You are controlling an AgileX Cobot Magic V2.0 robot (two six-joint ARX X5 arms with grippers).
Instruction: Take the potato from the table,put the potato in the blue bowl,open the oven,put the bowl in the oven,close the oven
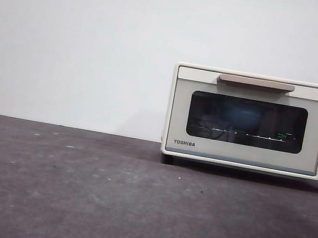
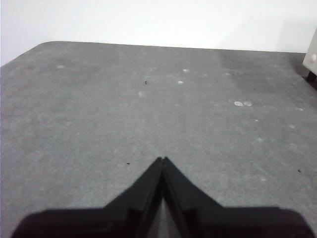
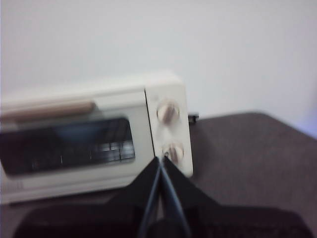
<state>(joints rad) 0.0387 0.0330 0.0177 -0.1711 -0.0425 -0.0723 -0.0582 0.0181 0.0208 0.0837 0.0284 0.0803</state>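
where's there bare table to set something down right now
The dark grey speckled table lies bare in front of the cream-white Toshiba toaster oven and from the oven's side to the table's other end, back to the white wall. The oven fills its own back end; a blue shape shows behind its shut glass door. Both grippers, left and right, are shut.

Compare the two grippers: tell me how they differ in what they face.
The left gripper points over bare table, with only a corner of the oven at the edge of its view. The right gripper faces the oven's front, near its lower knob. The right wrist picture is blurred; the left is sharp. Both are shut and hold nothing.
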